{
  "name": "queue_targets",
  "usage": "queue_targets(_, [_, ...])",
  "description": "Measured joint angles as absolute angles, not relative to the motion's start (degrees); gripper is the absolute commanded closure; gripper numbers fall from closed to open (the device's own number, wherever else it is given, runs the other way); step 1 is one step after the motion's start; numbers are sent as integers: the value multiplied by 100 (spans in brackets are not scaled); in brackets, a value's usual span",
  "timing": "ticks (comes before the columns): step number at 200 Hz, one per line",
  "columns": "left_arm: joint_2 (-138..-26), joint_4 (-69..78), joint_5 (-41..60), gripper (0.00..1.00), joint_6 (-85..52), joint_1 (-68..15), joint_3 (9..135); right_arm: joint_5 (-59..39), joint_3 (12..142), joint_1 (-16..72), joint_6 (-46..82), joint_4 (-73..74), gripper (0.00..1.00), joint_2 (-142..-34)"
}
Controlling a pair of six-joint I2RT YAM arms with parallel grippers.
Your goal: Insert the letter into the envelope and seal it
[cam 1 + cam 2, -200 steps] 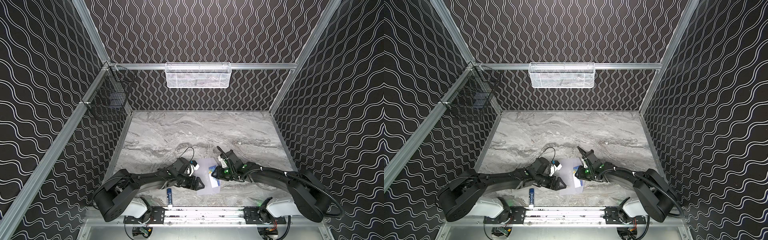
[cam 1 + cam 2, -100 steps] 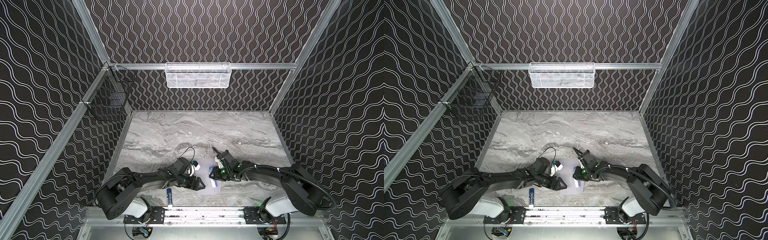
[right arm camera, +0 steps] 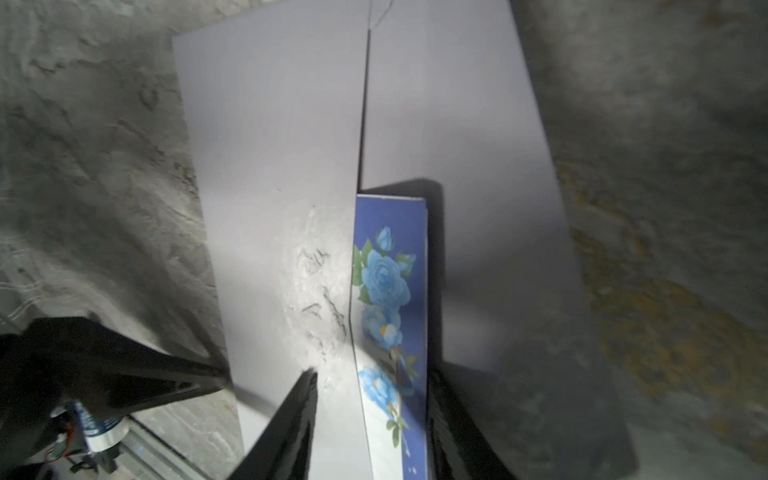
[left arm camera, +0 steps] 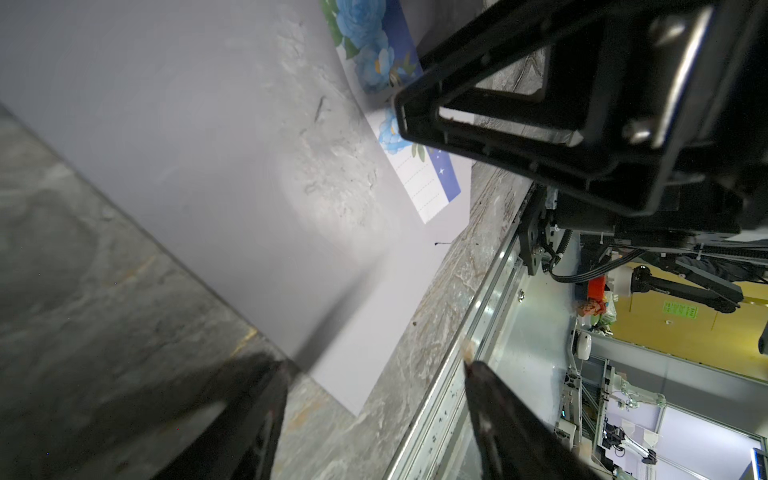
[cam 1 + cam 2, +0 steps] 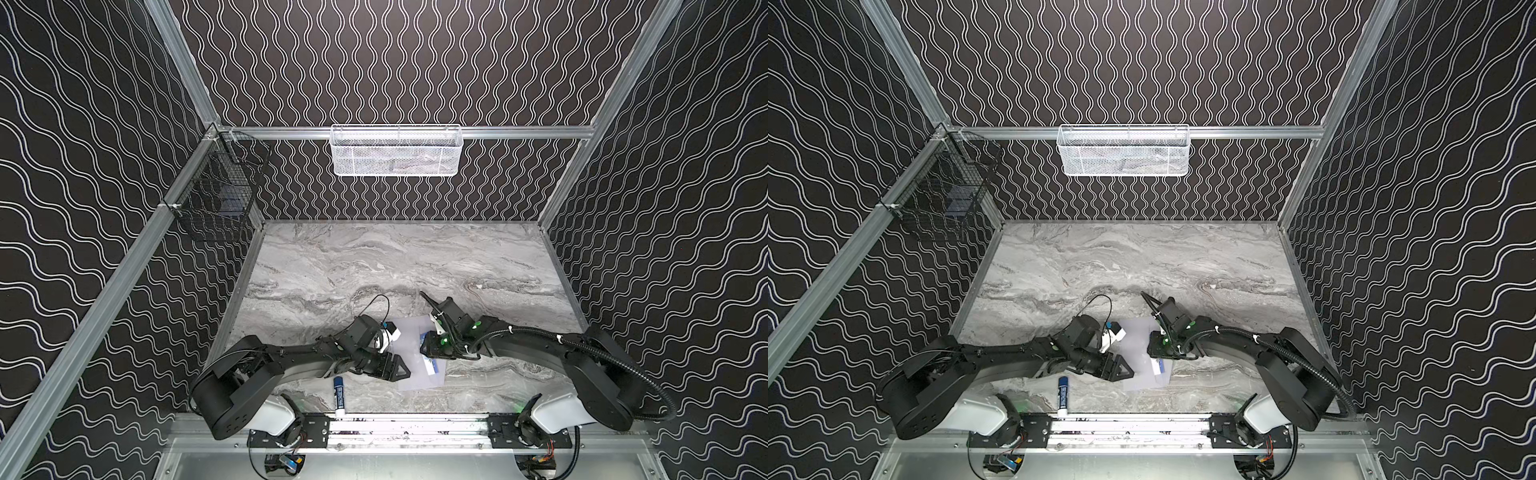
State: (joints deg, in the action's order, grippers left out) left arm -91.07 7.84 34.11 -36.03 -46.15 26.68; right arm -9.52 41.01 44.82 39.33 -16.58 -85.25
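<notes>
The pale grey-lavender envelope point(image 5: 409, 347) point(image 5: 1136, 345) lies flat near the table's front edge, between both grippers. The letter point(image 3: 395, 291) is tucked under the envelope's top layer. Only its blue edge with flower prints point(image 5: 432, 366) point(image 4: 419, 183) sticks out on the right side. My right gripper point(image 3: 370, 399) point(image 5: 430, 356) is open and low over that edge. One of its fingers rests over the envelope and the other beyond the blue strip. My left gripper point(image 4: 374, 374) point(image 5: 400, 368) is open at the envelope's point(image 4: 208, 166) left front edge, holding nothing.
A blue and white glue stick point(image 5: 338, 392) point(image 5: 1063, 392) lies near the front rail point(image 5: 415, 424), just left of my left gripper. A white mesh basket point(image 5: 397, 151) hangs on the back wall and a black wire basket point(image 5: 218, 199) on the left wall.
My right gripper has shifted slightly left over the letter's exposed edge. Its jaws stand a little wider than half a second ago. The left arm has barely moved.
</notes>
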Motion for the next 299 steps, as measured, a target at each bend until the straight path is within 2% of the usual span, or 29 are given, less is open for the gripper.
queue_targets(55, [-9194, 891, 3498, 27, -3603, -4615, 2672, -913, 4185, 4659, 3924, -1538, 49, -8750])
queue_targets(117, [-9216, 886, 3583, 27, -3605, -4615, 2676, -908, 4268, 4762, 3951, -1345, 55, -8903])
queue_targets(182, [-9299, 947, 3710, 27, -3607, -4615, 2676, -998, 4283, 4908, 4021, -1199, 57, -8971])
queue_targets(212, [-9312, 950, 3730, 27, -3607, -4615, 2694, -1122, 4252, 4945, 4108, -1247, 62, -8923])
queue_targets(254, [-9312, 972, 3728, 27, -3607, -4617, 2687, -1142, 4298, 4950, 4139, -1472, 62, -8853])
queue_targets(275, [-9290, 998, 3719, 27, -3607, -4617, 2661, -1122, 4436, 4952, 4132, -1647, 59, -8814])
queue_targets(299, [-9255, 989, 3664, 27, -3607, -4619, 2648, -967, 4578, 4950, 4082, -1765, 52, -8790])
